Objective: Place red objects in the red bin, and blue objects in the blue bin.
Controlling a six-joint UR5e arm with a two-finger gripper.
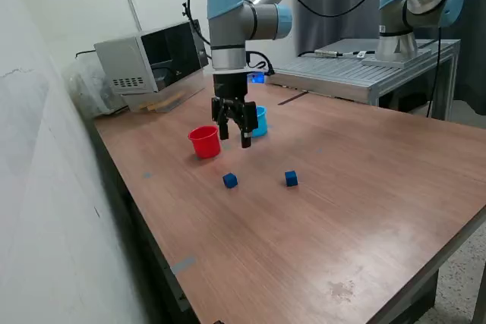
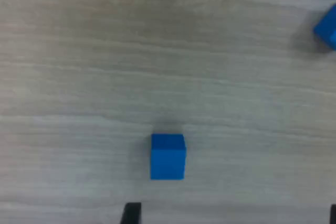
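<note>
Two small dark blue cubes lie on the wooden table: one point(image 1: 230, 180) nearer the exterior view's left, also in the wrist view point(image 2: 168, 156), and one point(image 1: 291, 178) to its right, cut off at the wrist picture's edge point(image 2: 328, 29). The red cup point(image 1: 204, 142) and the light blue cup point(image 1: 258, 121) stand behind them. My gripper point(image 1: 235, 139) hangs open and empty above the table between the two cups, higher than the cubes; both fingertips show in the wrist view. No red cubes are in view.
A grey box-shaped appliance point(image 1: 152, 62) stands at the table's back left. A metal bench point(image 1: 364, 73) with a second arm's base point(image 1: 399, 36) is at the back right. A wall runs along the exterior view's left.
</note>
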